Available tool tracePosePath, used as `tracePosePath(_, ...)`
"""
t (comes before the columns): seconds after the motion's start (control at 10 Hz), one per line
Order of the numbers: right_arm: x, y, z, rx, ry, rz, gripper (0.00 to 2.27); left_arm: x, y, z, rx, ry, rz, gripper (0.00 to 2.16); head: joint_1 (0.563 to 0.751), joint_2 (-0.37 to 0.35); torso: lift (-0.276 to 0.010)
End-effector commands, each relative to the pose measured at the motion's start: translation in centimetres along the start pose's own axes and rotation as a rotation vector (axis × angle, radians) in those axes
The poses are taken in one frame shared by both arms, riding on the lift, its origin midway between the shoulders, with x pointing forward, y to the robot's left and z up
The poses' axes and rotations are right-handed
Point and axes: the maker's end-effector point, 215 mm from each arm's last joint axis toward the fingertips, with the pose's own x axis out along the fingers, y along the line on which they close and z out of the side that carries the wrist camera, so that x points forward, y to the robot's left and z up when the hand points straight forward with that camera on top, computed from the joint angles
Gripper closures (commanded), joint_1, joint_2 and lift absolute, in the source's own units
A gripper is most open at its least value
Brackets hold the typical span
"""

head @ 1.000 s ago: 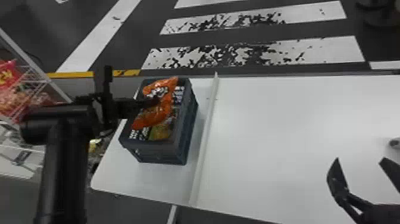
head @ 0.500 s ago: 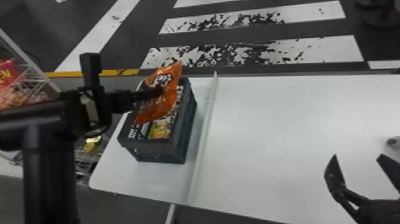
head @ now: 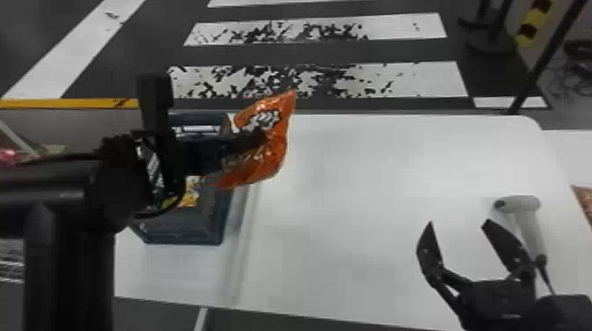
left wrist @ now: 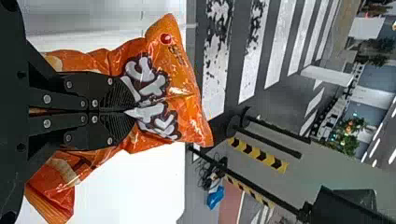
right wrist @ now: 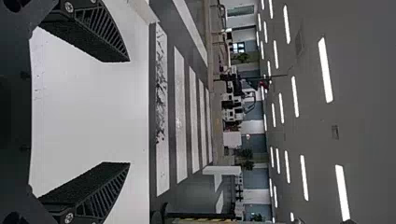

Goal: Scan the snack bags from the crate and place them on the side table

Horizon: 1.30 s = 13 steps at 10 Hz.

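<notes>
In the head view my left gripper (head: 260,138) is at the crate's right side, holding an orange snack bag (head: 277,152) up above the table's left part. The left wrist view has the left gripper (left wrist: 128,112) pinched shut on the middle of the orange bag (left wrist: 187,112). Below and partly behind the left arm stands the dark blue crate (head: 189,229), with yellow packaging (head: 190,193) visible inside. My right gripper (head: 458,224) stands open over the right part of the table, and the right wrist view shows that gripper (right wrist: 128,112) with nothing between its fingers. A white hand scanner (head: 524,207) lies beside it.
The white table (head: 352,198) carries a raised strip (head: 246,246) just right of the crate. An orange-brown item (head: 583,198) shows at the far right edge. A black post (head: 546,57) rises behind the table's right back corner.
My left gripper has lifted the orange bag out of the crate and carried it right. The head view has shifted toward the right, bringing the scanner into fuller view. The right gripper stays open.
</notes>
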Motion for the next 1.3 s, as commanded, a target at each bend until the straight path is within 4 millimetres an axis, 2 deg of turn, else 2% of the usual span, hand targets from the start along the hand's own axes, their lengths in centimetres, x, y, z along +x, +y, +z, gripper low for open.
tracePosePath(0.0, -0.2, 0.0, 0.1, 0.001, -0.005, -0.001, 0.09, 3.0, -5.1, -0.8, 0.02, 0.003, -0.062, 2.14, 0.695, 0.056, -0.05)
tracePosePath(0.2, -0.3, -0.2, 0.3, -0.001, -0.008, -0.006, 0.09, 7.2, -10.0, -3.2, 0.053, 0.001, -0.108, 2.14, 0.695, -0.024, -0.05)
tracePosePath(0.4, -0.3, -0.3, 0.7, -0.002, -0.014, -0.007, 0.09, 10.6, -13.1, -6.7, 0.057, 0.029, -0.118, 2.14, 0.695, -0.117, -0.05)
tracePosePath(0.6, -0.3, -0.3, 0.9, -0.003, -0.017, -0.008, 0.09, 12.9, -15.9, -9.7, 0.06, 0.052, -0.134, 2.14, 0.695, -0.17, -0.05)
tracePosePath(0.7, -0.4, -0.3, 0.9, -0.003, -0.017, -0.008, 0.09, 13.4, -16.7, -11.2, 0.063, 0.071, -0.136, 2.14, 0.695, -0.202, -0.05)
tracePosePath(0.8, -0.4, -0.3, 1.0, -0.002, -0.019, -0.006, 0.09, 13.9, -17.2, -12.3, 0.065, 0.076, -0.122, 2.04, 0.695, -0.228, -0.05)
tracePosePath(0.9, -0.4, -0.2, 1.1, -0.001, -0.02, -0.006, 0.09, 14.5, -17.7, -12.3, 0.057, 0.04, -0.123, 1.31, 0.695, -0.236, -0.05)
tracePosePath(1.0, -0.5, -0.1, 1.0, 0.001, -0.018, -0.005, 0.09, 14.8, -17.7, -12.7, 0.044, 0.027, -0.116, 0.0, 0.695, -0.246, -0.05)
tracePosePath(1.2, -0.7, -0.1, 0.9, 0.003, -0.015, -0.006, 0.09, 14.9, -17.6, -12.7, 0.041, 0.01, -0.111, 0.02, 0.695, -0.258, -0.05)
